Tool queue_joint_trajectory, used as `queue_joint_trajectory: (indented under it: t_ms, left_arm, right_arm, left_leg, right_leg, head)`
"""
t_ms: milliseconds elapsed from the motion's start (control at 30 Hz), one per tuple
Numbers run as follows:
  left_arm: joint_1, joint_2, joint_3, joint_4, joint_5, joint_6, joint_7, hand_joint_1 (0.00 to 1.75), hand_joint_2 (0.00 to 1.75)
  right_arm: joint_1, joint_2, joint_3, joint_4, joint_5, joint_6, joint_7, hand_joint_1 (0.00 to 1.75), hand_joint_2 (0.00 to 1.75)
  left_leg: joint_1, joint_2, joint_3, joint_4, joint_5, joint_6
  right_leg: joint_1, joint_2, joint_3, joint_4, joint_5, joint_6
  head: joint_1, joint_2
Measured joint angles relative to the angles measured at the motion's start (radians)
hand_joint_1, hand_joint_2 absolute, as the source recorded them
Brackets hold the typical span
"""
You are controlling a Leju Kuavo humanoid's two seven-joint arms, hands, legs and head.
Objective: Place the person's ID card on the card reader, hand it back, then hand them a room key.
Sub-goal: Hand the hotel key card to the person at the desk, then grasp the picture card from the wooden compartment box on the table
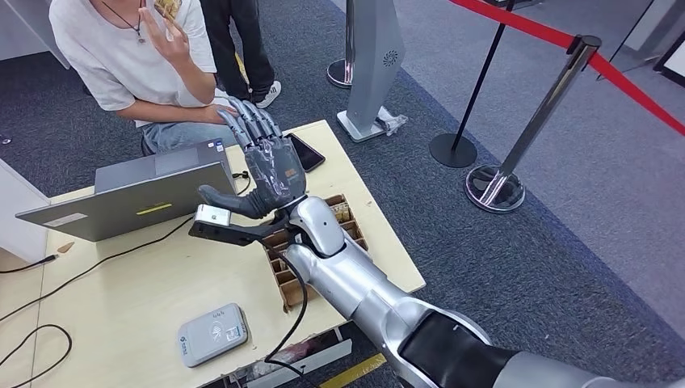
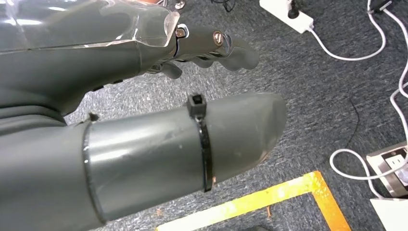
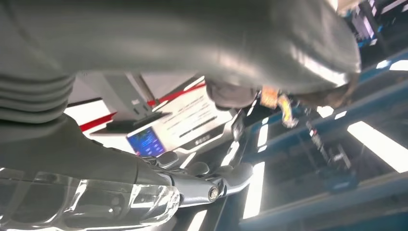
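My right hand is raised, palm away from me, over the tabletop's far edge, fingers straight and spread toward the person, holding nothing. The card, small and yellowish, is in the person's raised hand, well beyond my fingertips. The grey card reader lies near the tabletop's near edge. My left hand hangs over the carpet, fingers loosely curled, empty.

Person cut off above shoulders, small item in raised fingers unclear, right wrist view blurred
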Motion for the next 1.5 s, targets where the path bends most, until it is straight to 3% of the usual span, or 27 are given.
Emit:
queue_joint_trajectory:
  t_ms: [200,433,567,1500]
  left_arm:
    - [0.004,0.006,0.007,0.0,0.022,-0.026,0.009,0.0,0.0]
    - [0.01,0.016,0.012,0.0,0.041,-0.027,0.009,0.0,0.0]
    - [0.012,0.017,0.015,0.0,0.044,-0.024,0.008,0.0,0.0]
    - [0.021,0.017,0.036,0.0,0.039,-0.026,0.0,0.0,0.0]
  right_arm:
    - [0.062,-0.057,0.069,-0.104,-0.017,0.083,0.002,0.0,0.0]
    - [0.132,-0.108,0.118,-0.198,-0.029,0.096,0.008,0.0,0.0]
    - [0.174,-0.131,0.135,-0.235,-0.032,0.091,0.015,0.0,1.75]
    - [0.276,-0.188,0.157,-0.147,0.002,0.078,0.083,0.0,1.75]
  left_leg:
    - [0.0,0.0,0.0,0.0,0.0,0.0]
    - [0.0,0.0,0.0,0.0,0.0,0.0]
    - [0.0,0.0,0.0,0.0,0.0,0.0]
    - [0.0,0.0,0.0,0.0,-0.001,0.0]
  right_leg:
    - [0.0,0.0,0.0,0.0,0.0,0.0]
    - [0.0,0.0,0.0,0.0,0.0,0.0]
    - [0.0,0.0,0.0,0.0,0.0,0.0]
    - [0.0,0.0,0.0,0.0,0.0,0.0]
  head:
    - [0.0,0.0]
    - [0.0,0.0]
    - [0.0,0.0]
    - [0.0,0.0]
